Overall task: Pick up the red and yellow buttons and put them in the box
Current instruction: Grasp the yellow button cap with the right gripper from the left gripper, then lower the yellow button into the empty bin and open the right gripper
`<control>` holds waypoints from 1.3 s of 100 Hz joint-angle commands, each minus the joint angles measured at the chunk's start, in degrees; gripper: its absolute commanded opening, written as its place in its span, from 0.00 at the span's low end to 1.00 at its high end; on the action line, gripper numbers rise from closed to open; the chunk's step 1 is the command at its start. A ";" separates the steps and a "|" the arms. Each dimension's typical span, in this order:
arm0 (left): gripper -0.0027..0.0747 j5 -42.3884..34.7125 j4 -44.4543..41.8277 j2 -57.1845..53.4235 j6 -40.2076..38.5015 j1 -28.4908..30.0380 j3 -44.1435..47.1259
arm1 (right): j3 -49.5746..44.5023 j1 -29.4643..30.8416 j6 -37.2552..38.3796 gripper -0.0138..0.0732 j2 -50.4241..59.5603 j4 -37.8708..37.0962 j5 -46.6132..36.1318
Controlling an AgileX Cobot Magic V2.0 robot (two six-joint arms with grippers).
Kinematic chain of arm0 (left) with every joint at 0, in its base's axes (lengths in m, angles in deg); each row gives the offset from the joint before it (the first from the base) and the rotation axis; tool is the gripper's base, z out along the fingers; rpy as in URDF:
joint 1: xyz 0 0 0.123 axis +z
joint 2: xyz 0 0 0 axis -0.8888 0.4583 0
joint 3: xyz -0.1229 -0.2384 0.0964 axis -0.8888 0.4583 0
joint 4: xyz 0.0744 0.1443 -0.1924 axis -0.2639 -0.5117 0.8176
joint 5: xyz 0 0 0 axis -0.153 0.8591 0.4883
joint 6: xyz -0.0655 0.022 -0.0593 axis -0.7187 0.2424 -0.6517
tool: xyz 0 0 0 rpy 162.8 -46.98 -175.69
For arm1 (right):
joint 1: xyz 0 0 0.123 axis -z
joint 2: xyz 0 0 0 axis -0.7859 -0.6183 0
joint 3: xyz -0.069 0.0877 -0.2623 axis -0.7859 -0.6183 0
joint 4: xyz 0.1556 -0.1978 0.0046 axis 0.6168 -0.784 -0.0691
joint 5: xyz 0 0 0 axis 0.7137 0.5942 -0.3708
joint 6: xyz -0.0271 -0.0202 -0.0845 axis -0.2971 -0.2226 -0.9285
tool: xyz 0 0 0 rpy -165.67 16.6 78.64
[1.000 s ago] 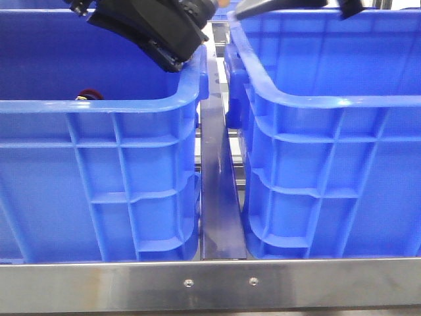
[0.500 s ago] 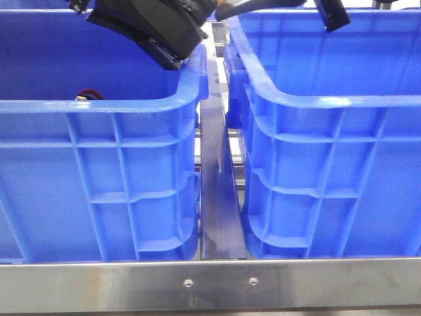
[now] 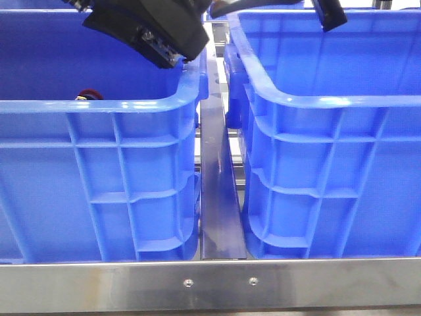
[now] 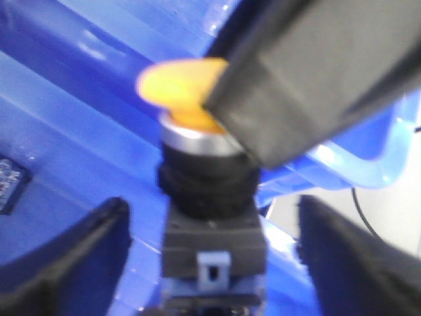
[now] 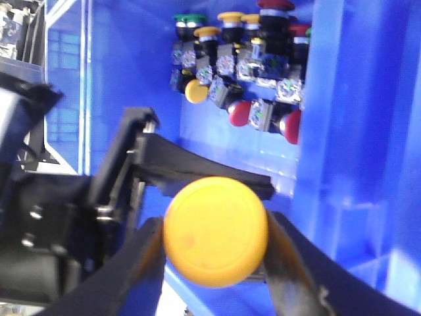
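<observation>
The right gripper (image 5: 214, 263) is clamping a yellow-domed, black-bodied push button (image 5: 216, 230) while the left gripper (image 4: 210, 263) is letting go of its body, seemingly handing it over between the blue plastic crates (image 3: 99, 164).

No text, label, brand, number or sign can be read in any of the three views. In the left wrist view a small dark plate (image 4: 10, 184) sits on the blue bin wall (image 4: 72, 131) with pale marks on it (too blurred to make out as letters or figures). The bodies of the push buttons (image 5: 243, 66) heaped in the right wrist view show no legible markings either.
</observation>
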 commanded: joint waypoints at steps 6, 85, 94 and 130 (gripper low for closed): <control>0.75 0.47 2.62 -2.36 0.09 -0.36 -3.09 | 3.93 2.79 -2.06 0.44 3.63 3.89 0.47; 0.75 2.22 2.47 -2.36 0.09 -0.36 -3.85 | 4.03 17.23 -18.48 0.44 3.37 -18.90 -15.06; 0.75 2.22 2.47 -2.36 0.09 -0.36 -3.85 | 4.03 17.23 -18.48 0.44 1.35 -20.71 -19.10; 0.75 2.22 2.20 -2.36 0.09 -0.36 -3.85 | 4.08 17.17 -19.93 0.44 -7.41 -22.10 -34.16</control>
